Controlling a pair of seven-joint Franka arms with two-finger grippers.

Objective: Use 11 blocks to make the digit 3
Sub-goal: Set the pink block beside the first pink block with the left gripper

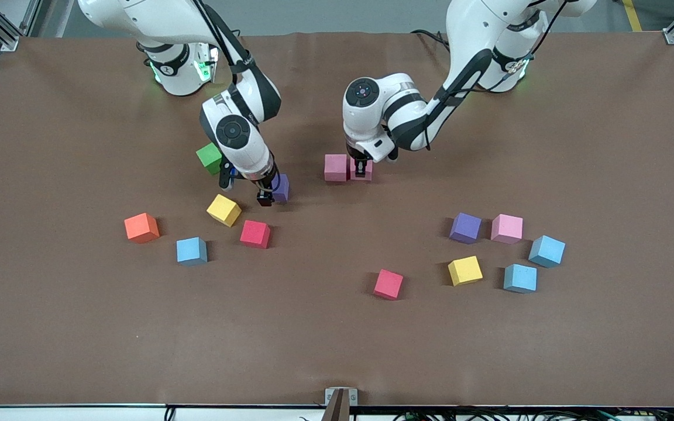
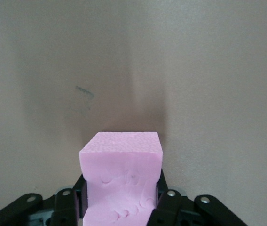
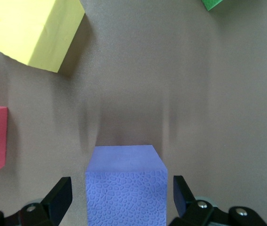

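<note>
My left gripper (image 1: 361, 171) is clenched on a pink matte foam cube (image 2: 122, 181), set down on the brown tabletop (image 1: 337, 351) just beside a second pink foam cube (image 1: 335, 167). My right gripper (image 1: 267, 196) stands spread around a purple foam cube (image 3: 126, 186) resting on the tabletop, its fingers (image 3: 60, 195) not touching it. Near it lie a yellow foam cube (image 1: 224, 210), a red foam cube (image 1: 255, 234) and a green foam cube (image 1: 209, 158).

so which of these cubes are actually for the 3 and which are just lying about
For the job: held pink cube in the left gripper; second pink cube beside it; purple cube between the open right gripper; the other scattered cubes.
Lying about: green cube, apparently.
</note>
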